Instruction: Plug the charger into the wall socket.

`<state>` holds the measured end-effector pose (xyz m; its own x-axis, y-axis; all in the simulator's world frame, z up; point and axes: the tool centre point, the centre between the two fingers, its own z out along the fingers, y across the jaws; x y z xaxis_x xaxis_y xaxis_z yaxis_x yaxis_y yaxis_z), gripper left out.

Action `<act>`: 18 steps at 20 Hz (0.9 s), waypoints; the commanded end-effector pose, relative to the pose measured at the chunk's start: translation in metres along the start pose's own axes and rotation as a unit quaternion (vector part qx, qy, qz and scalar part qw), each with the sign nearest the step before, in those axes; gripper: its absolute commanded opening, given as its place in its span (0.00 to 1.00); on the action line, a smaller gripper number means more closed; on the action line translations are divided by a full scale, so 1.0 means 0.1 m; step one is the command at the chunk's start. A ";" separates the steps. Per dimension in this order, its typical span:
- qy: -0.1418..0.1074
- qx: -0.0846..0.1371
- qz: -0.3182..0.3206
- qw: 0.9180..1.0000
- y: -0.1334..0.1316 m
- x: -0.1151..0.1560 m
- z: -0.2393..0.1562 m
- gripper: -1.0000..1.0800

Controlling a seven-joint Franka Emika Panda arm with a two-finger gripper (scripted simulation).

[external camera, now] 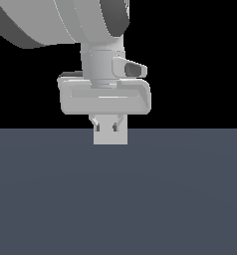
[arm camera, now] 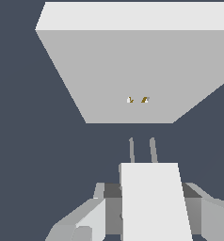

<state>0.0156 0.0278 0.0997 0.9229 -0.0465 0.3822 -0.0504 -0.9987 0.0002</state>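
Over slate-grey floor (external camera: 190, 199), black backdrop (external camera: 200, 60).

I work in a bare simulated test scene, not a room anyone lives in. A flat, even slate-blue floor (external camera: 180, 199) runs to a straight horizon under a pure black void. Every surface is smooth and untextured: my pale grey arm (external camera: 65, 20), the plain white charger (arm camera: 154, 202) and the blank wall socket (arm camera: 132, 70) are simple rendered shapes.
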 end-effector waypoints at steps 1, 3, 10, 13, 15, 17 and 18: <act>0.000 0.000 0.000 1.000 0.00 0.04 0.01 0.00; 0.000 0.000 0.000 1.000 0.00 0.09 0.03 0.00; 0.000 0.000 0.000 1.000 0.00 0.33 0.13 0.00; 0.000 0.000 0.000 1.000 0.00 0.39 0.16 0.00; 0.000 0.000 0.000 1.000 0.00 0.42 0.17 0.00; 0.000 0.000 0.000 1.000 0.00 0.44 0.18 0.00; 0.000 0.000 0.000 1.000 0.00 0.44 0.18 0.00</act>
<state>0.0617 0.0251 0.0998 0.9228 -0.0468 0.3824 -0.0507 -0.9987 0.0002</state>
